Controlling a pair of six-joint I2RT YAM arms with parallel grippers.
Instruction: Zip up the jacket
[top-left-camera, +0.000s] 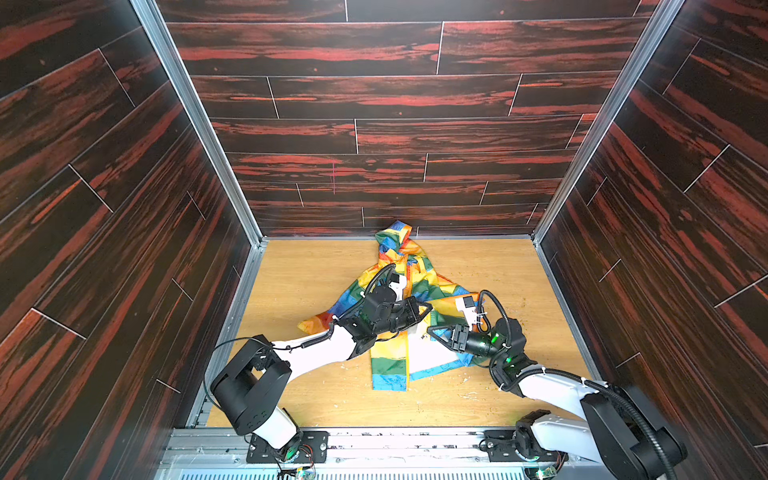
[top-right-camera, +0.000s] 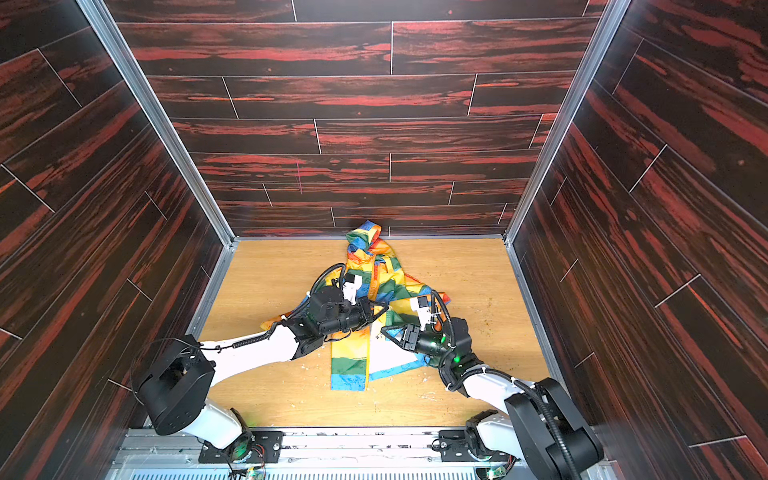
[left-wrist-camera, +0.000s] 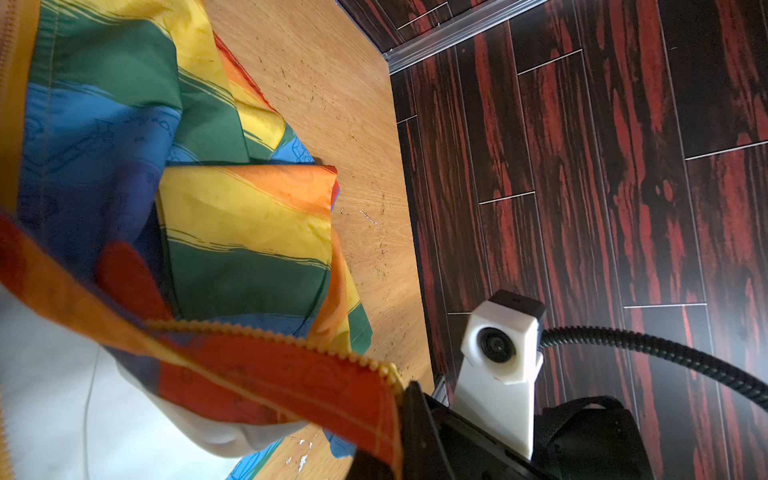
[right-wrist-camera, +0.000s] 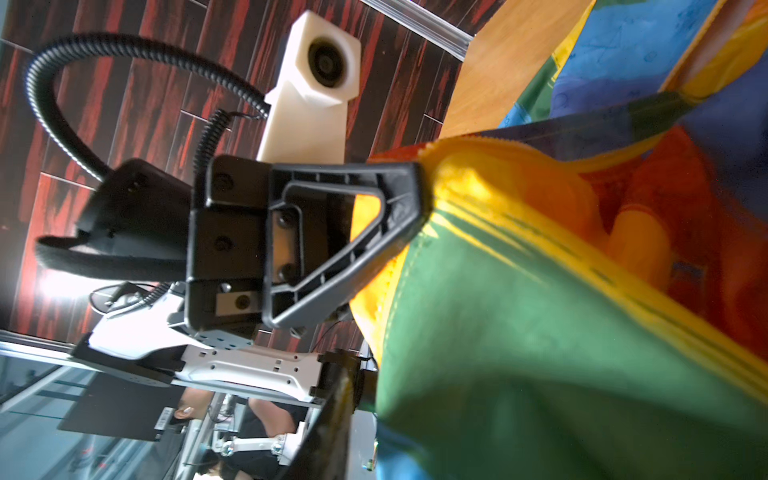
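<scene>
The rainbow-striped jacket (top-left-camera: 388, 365) (top-right-camera: 349, 361) lies crumpled mid-table, hood toward the back wall, with its front open and the white lining showing. My left gripper (top-left-camera: 422, 311) (top-right-camera: 376, 309) reaches in from the left and is shut on the jacket's yellow-orange front edge, pinched at its tip (right-wrist-camera: 417, 187). The yellow zipper teeth (left-wrist-camera: 266, 332) run along a lifted red strip. My right gripper (top-left-camera: 431, 331) (top-right-camera: 384, 330) faces it, a few centimetres away, at the same edge. Only one of its fingers (right-wrist-camera: 328, 428) shows. Green fabric (right-wrist-camera: 519, 332) hides the other finger.
The light wooden table (top-left-camera: 311, 282) is boxed in by dark red-streaked walls (top-left-camera: 124, 208) on three sides. A metal rail (top-left-camera: 374, 440) with both arm bases runs along the front. Small pale flecks lie on the wood (top-left-camera: 469, 395) near the jacket's hem.
</scene>
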